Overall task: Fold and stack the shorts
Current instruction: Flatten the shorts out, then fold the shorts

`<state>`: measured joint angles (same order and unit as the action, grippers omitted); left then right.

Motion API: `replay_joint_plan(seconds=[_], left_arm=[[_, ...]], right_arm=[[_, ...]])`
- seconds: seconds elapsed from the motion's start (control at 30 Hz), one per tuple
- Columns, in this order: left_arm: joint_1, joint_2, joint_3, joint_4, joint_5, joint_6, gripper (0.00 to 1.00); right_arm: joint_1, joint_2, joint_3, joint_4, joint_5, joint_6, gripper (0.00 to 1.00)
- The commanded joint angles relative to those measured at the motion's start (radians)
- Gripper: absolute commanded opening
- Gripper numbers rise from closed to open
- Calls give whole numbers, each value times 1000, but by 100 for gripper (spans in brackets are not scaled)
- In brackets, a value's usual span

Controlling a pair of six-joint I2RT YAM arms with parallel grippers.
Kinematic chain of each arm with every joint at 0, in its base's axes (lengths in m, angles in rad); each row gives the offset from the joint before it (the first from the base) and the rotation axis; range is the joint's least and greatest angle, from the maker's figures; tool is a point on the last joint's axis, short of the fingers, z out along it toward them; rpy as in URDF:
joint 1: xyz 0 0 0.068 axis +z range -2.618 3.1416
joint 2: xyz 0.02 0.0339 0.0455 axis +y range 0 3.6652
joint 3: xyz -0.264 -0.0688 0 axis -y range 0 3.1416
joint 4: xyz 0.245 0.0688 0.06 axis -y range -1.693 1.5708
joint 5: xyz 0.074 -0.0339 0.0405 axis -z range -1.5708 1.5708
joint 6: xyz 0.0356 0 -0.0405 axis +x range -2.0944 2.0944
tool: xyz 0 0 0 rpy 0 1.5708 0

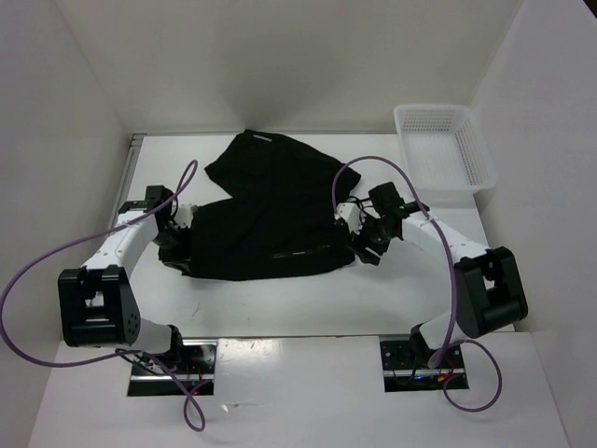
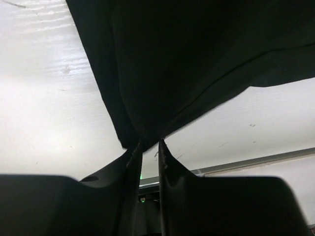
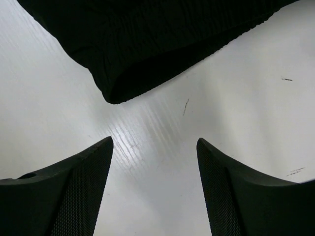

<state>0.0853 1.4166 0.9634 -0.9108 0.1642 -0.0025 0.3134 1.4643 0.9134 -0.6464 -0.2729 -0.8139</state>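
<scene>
The black shorts point(image 1: 270, 205) lie spread on the white table, with a small pale waistband mark at the far edge. My left gripper point(image 1: 173, 241) is at the shorts' left edge. In the left wrist view, my left gripper point(image 2: 150, 142) has its jaws almost together, opening just above a corner of the black fabric point(image 2: 187, 59). My right gripper point(image 1: 362, 245) is at the shorts' right near corner. In the right wrist view, my right gripper point(image 3: 155, 142) is open and empty over bare table, and the ribbed corner of the shorts point(image 3: 147, 39) lies just beyond its fingertips.
A white plastic mesh basket point(image 1: 443, 145) stands at the back right of the table. White walls enclose the table on the left, back and right. Purple cables loop over both arms.
</scene>
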Motion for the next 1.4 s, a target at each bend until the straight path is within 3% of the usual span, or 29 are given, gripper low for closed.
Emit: replay_joint_plan(seconds=[0.0,0.2,0.33,0.53,0.7,0.97,1.3,1.33,1.37], left_arm=[[-5,-24,-14,12,-46,2,27],[5,-13,78,12,-48,2,37],[25,7,117,56,49,2,54],[44,142,71,98,181,2,55],[53,202,34,148,114,2,55],[62,269,-28,167,60,2,56],[62,292,-49,176,72,2,34],[62,292,-49,176,72,2,31],[62,304,-49,176,72,2,20]], right_arm=[[-8,-33,37,10,2,-1,74],[4,54,165,31,-118,96,75],[4,131,208,31,-215,137,75],[4,195,190,66,-318,291,71],[4,225,179,120,-339,409,69],[4,246,137,180,-301,430,64],[4,255,90,226,-233,420,57],[4,255,90,226,-242,429,55],[4,255,90,226,-253,429,48]])
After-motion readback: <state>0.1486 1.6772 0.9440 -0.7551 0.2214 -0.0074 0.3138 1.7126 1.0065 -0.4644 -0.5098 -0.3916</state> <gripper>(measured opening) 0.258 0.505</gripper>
